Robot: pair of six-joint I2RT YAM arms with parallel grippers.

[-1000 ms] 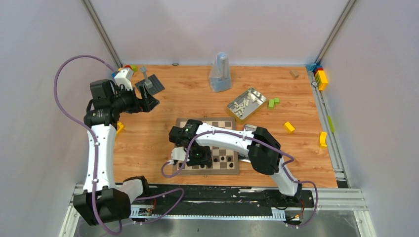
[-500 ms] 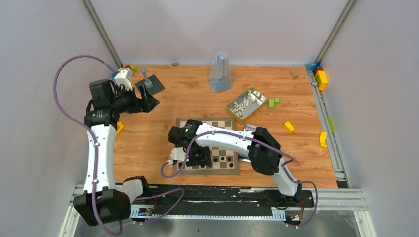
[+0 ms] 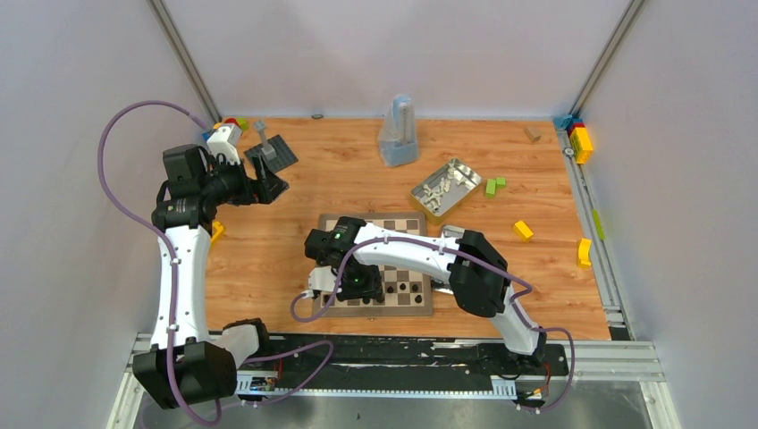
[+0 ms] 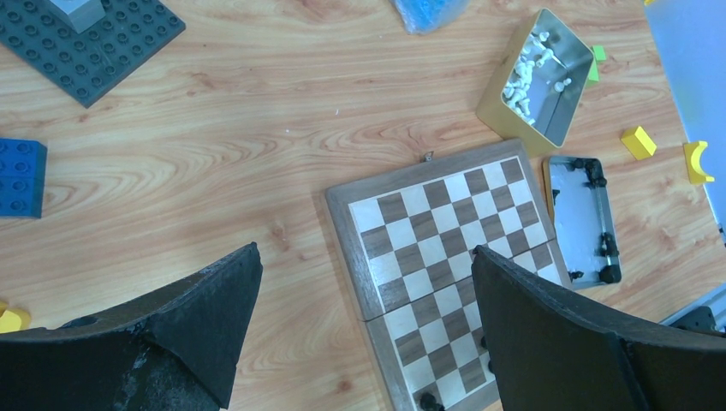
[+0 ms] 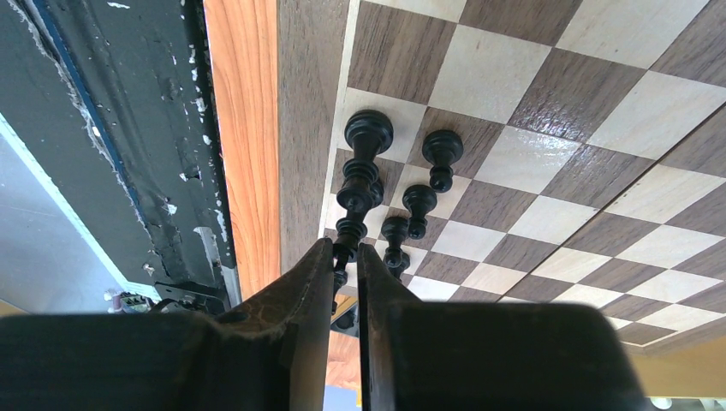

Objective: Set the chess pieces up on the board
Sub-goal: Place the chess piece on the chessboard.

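Note:
The board (image 3: 407, 223) lies in the middle of the table, also seen in the left wrist view (image 4: 445, 248) and close up in the right wrist view (image 5: 514, 103). Several black chess pieces (image 5: 419, 201) stand in two short rows along its near edge. My right gripper (image 5: 344, 250) is low over the middle of that edge, shut on a black piece (image 5: 342, 260) in the outer row. My left gripper (image 3: 268, 183) hovers high at the far left, open and empty (image 4: 364, 251). White pieces lie in a metal tin (image 4: 539, 81).
A flat tin lid (image 4: 582, 218) with a few black pieces lies right of the board. A dark grey studded plate (image 3: 273, 152) is at the back left, a bluish bag (image 3: 398, 134) at the back. Green blocks (image 3: 493, 186) and yellow blocks (image 3: 523, 231) lie to the right.
The right wrist has shifted only slightly over the middle of the board's near edge. The left arm has not moved.

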